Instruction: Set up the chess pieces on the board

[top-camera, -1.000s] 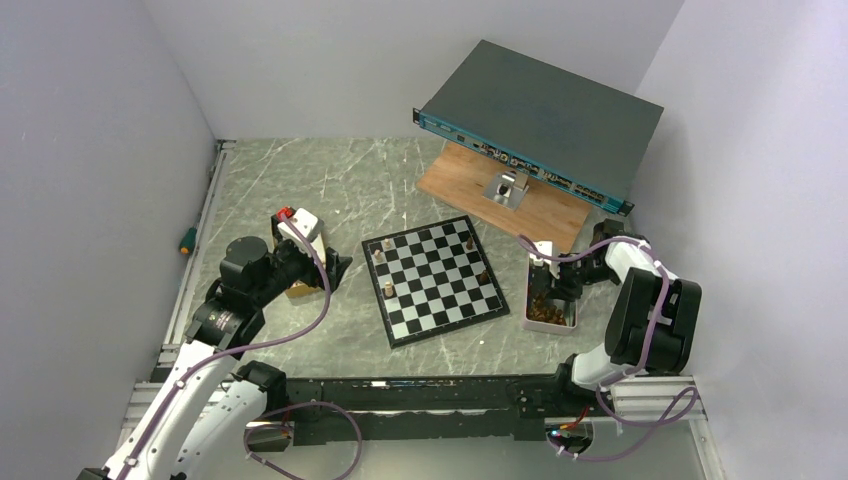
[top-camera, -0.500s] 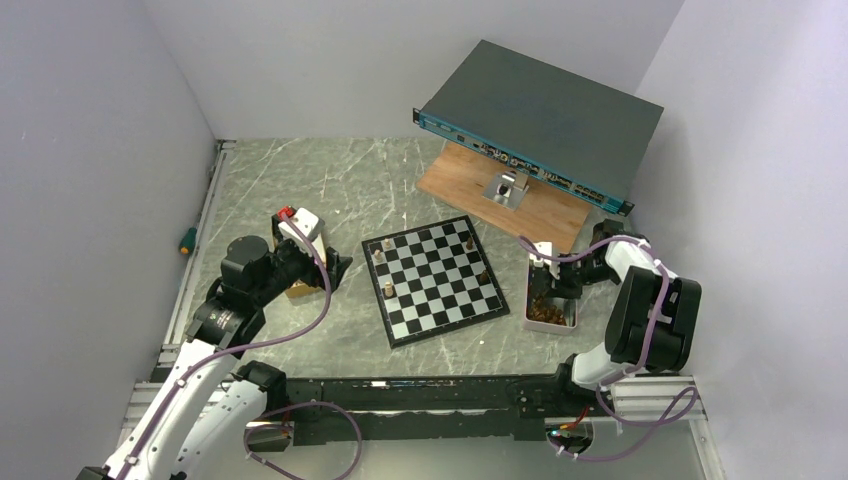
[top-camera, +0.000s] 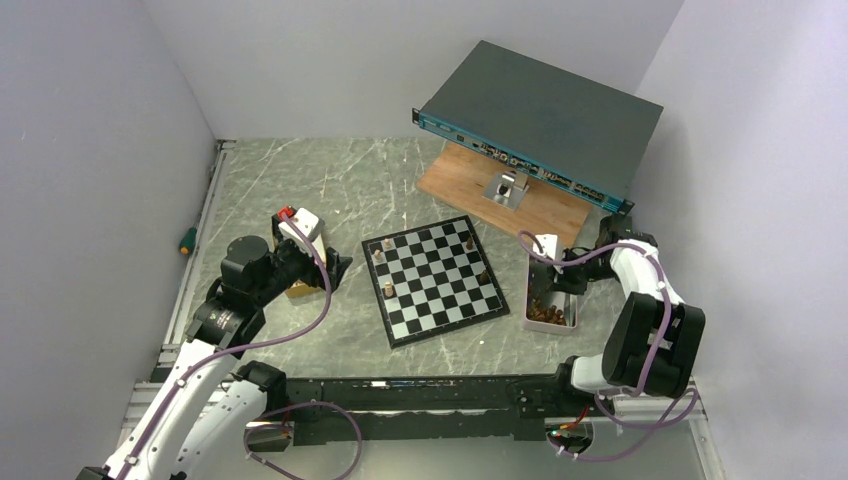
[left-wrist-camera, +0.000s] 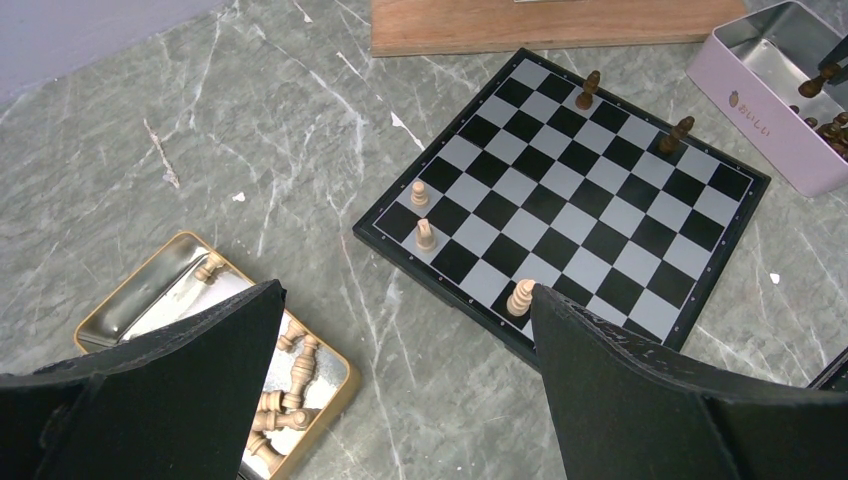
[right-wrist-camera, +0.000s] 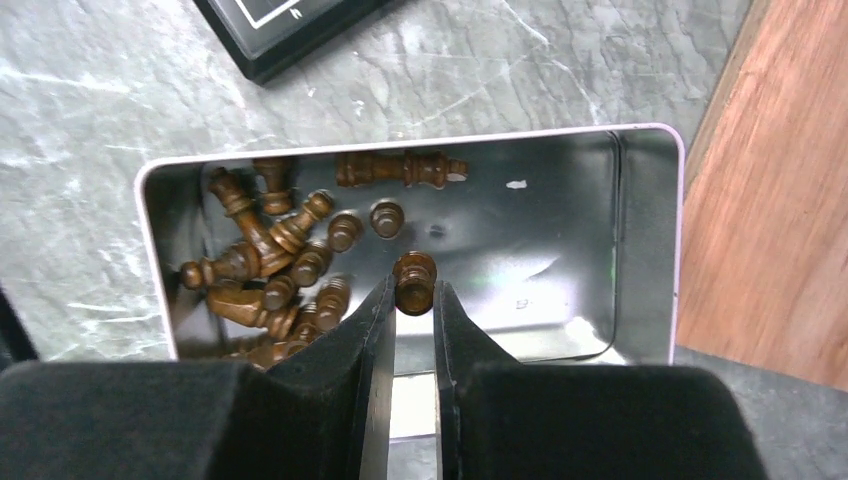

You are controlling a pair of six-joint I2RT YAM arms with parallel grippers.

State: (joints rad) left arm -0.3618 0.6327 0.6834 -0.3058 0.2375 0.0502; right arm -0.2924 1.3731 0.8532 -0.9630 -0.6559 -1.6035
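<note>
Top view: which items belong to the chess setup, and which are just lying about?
Job:
- board
- light pieces in gold tin
- dark pieces in pink tin
- dark piece pinched by right gripper

Lying about:
- wooden plank
- rack unit
- green-handled tool

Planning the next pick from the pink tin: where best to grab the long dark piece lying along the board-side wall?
Pinch the long dark piece across its slim middle, coming straight down. It lies flat on its side, parallel to the pink tin's wall, apart from the heap; the wall gap looks tight.
</note>
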